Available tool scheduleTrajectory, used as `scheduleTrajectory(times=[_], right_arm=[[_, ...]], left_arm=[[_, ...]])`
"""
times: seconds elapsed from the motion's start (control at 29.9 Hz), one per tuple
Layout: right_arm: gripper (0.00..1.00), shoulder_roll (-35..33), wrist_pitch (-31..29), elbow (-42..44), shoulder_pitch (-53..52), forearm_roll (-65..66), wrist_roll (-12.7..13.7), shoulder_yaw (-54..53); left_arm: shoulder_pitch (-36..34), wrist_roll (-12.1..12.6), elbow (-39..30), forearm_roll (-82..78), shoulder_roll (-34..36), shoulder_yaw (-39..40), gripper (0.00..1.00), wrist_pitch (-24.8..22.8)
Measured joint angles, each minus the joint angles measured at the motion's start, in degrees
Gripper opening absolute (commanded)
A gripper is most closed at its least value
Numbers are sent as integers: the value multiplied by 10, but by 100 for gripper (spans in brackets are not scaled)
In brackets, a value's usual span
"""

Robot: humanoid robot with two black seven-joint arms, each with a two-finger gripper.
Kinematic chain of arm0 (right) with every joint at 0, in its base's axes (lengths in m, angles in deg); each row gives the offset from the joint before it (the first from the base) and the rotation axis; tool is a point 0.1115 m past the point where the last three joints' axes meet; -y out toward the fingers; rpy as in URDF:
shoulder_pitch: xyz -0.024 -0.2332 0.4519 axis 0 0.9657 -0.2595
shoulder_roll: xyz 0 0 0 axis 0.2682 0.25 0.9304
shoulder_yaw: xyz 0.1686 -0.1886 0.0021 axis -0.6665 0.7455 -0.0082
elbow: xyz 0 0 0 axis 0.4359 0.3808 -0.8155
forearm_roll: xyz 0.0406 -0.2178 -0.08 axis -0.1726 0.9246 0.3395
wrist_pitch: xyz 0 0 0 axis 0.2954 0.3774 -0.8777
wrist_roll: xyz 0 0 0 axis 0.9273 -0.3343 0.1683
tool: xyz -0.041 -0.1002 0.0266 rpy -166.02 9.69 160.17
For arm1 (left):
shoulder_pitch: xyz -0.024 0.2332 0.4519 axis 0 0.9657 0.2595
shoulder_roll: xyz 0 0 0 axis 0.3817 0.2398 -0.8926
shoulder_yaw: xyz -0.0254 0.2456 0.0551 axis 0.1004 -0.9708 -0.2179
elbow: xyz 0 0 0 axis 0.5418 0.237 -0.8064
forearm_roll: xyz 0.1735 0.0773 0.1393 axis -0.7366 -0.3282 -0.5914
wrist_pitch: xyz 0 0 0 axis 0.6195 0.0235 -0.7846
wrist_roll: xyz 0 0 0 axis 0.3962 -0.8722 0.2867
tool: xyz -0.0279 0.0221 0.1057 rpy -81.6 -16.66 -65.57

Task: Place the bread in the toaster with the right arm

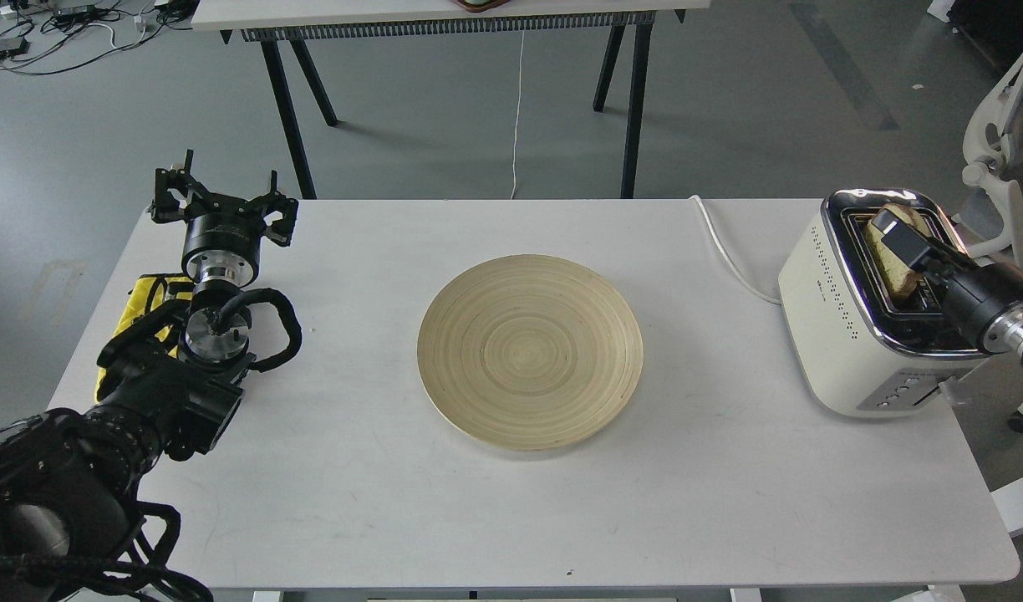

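The bread (884, 261) stands on edge in the left slot of the cream-white toaster (837, 334) at the table's right end, sunk most of the way in, with only its upper part showing. My right gripper (899, 237) reaches in from the right over the chrome top, and its fingers are closed on the slice's top edge. My left gripper (221, 196), a wide claw, is open and empty at the table's far left.
A round bamboo plate (530, 351) lies in the middle of the white table (495, 518). The toaster's white cord (729, 255) runs off the back edge. A yellow cloth (144, 294) lies under my left arm. A white chair (1000, 167) stands behind the toaster.
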Motion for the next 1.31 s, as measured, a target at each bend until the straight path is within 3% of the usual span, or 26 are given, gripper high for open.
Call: scheduleTrajectory(times=[0.23, 0.47, 0.64, 0.87, 1.0, 1.1, 1.31], right_arm=[[94, -43, -10, -53, -6, -3, 3, -40], [94, -78, -67, -87, -6, -12, 4, -115], [94, -66, -112, -88, -5, -108, -1, -170], [94, 30, -159, -77, -2, -222, -15, -228], [94, 104, -183, -61, 3, -301, -45, -234], [95, 159, -230, -32, 7, -364, -63, -235], [96, 279, -336, 80, 10, -432, -66, -254]], left_arm=[[0, 0, 0, 0, 0, 0, 100, 0], [0, 0, 0, 0, 0, 0, 100, 0], [0, 0, 0, 0, 0, 0, 100, 0], [0, 0, 0, 0, 0, 0, 100, 0], [0, 0, 0, 0, 0, 0, 100, 0], [0, 0, 0, 0, 0, 0, 100, 0], [0, 0, 0, 0, 0, 0, 100, 0]])
